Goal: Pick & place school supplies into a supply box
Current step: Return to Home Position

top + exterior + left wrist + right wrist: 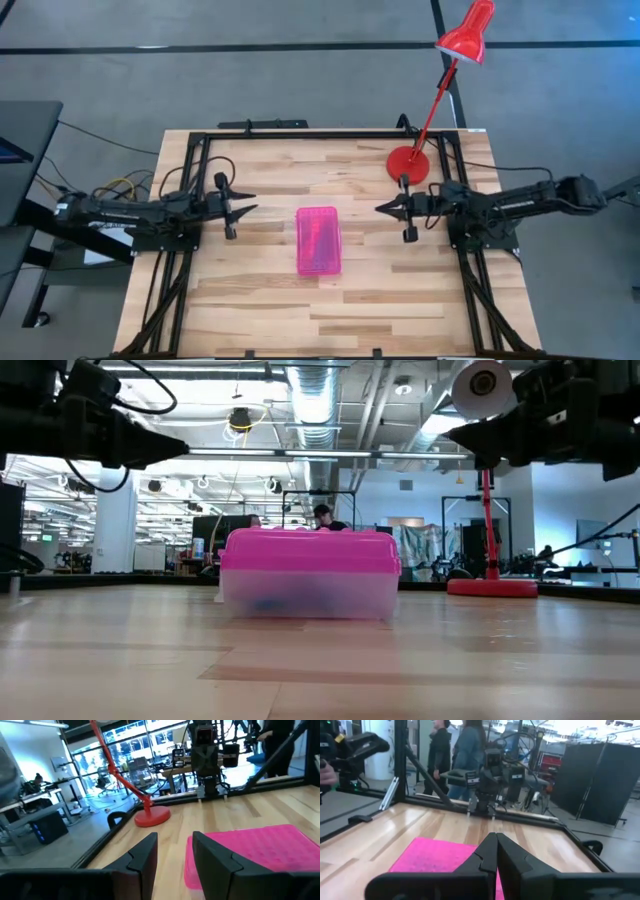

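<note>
The supply box (318, 241), with its pink lid shut on a clear base, lies flat on its base in the middle of the table. In the low view (308, 575) blurred bluish shapes show through the clear base; no pens, pencils or scissors lie loose on the table. My left gripper (252, 202) hovers left of the box, raised above the table, fingers open (175, 840). My right gripper (379, 208) hovers right of the box, also raised, fingers shut (496, 837). Both point toward the box and touch nothing.
A red desk lamp stands with its round base (408, 162) near the far right of the table, close behind my right gripper, its head (467, 32) reaching beyond the far edge. Bare wood surrounds the box. People stand beyond the table (455, 755).
</note>
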`<state>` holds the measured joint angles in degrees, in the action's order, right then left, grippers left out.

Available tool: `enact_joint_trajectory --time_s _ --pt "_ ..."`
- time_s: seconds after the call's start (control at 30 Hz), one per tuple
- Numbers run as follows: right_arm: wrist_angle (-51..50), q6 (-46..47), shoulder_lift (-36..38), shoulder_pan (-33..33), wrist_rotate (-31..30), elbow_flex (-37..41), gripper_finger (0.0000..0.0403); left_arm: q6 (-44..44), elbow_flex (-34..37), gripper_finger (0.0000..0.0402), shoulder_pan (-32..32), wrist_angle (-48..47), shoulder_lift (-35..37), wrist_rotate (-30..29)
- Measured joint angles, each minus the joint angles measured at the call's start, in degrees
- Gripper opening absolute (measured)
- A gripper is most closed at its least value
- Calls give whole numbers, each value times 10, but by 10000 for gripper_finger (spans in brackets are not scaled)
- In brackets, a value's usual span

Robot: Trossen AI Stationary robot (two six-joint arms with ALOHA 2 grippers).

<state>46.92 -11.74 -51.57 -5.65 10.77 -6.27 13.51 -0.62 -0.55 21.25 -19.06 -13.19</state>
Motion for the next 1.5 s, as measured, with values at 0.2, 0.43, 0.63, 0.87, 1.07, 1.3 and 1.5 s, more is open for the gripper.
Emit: enact_joint_trajectory --time_s 0.2,0.43,0.63,0.87,1.07,1.3,1.5 --pt "1 8 26 -18 3 25 0 -8 0 119 8 -81 76 9" --pt "-12 27 98 -48 4 58 0 -8 0 119 8 -159 165 8" --pt "-96 16 159 -48 31 58 0 -8 0 119 8 -177 188 13" --pt "-149 -3 255 1 41 59 0 -13 0 119 8 -179 185 16" --pt "-233 -20 337 69 -49 59 0 -13 0 119 8 -180 185 20" --pt "-347 -30 449 121 -112 59 0 -12 0 119 8 -181 185 20" --pt "-430 -18 514 122 -139 59 0 -11 0 119 8 -182 185 20"
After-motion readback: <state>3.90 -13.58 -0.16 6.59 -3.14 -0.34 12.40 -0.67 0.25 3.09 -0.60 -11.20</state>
